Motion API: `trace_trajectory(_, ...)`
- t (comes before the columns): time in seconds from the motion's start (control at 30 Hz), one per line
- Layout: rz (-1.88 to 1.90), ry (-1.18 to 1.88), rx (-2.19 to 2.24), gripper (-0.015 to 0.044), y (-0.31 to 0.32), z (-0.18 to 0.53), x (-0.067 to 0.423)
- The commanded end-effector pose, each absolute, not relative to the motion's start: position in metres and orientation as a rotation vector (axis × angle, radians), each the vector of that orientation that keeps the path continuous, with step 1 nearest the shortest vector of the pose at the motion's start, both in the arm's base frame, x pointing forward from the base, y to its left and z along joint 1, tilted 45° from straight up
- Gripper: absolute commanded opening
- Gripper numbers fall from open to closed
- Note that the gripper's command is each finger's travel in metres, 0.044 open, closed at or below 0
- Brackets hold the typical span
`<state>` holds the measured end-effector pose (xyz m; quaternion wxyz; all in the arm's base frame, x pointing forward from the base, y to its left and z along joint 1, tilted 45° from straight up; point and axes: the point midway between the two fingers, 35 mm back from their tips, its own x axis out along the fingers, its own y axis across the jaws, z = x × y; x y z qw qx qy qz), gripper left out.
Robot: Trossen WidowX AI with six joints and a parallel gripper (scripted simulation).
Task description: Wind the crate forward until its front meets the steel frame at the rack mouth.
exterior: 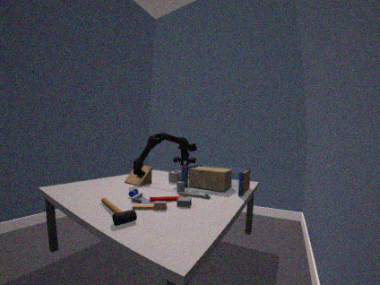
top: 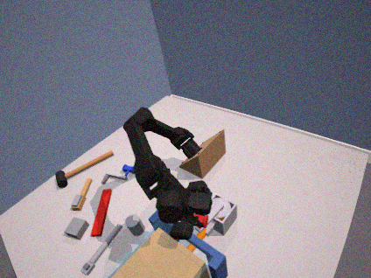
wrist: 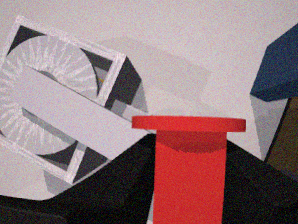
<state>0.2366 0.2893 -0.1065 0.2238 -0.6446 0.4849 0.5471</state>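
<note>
My gripper (top: 198,219) (exterior: 185,159) (wrist: 184,144) is shut on the red knob (top: 201,218) (wrist: 189,219) of the winch handle. The knob stands upright between the black fingers. The handle's grey arm (wrist: 63,112) lies across the top of the grey winch (top: 227,215) (wrist: 100,72), just to the right of my hand in the top view. An orange strap (top: 198,237) runs from the winch toward the tan crate (top: 162,261) (exterior: 210,178). The crate sits flat behind the blue frame (top: 214,255) (exterior: 244,180) (wrist: 280,70). I cannot tell whether its front touches the frame.
A wooden wedge (top: 207,155) (exterior: 140,177) stands by the arm's base. To the left lie a hammer (top: 83,168) (exterior: 118,212), a brush (top: 81,194), a red bar (top: 101,211), a grey block (top: 76,227), a grey cylinder (top: 135,224) and a grey wrench (top: 102,249).
</note>
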Motion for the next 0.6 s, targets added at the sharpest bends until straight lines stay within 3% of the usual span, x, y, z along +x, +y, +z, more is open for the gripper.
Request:
trace_trajectory(0.0, 1.520, 1.314, -1.769, 0.0000, 0.301, -0.120, 0.233)
trace_trajectory(0.57, 1.521, 1.312, -1.768, 0.0000, 0.315, -0.134, 0.225)
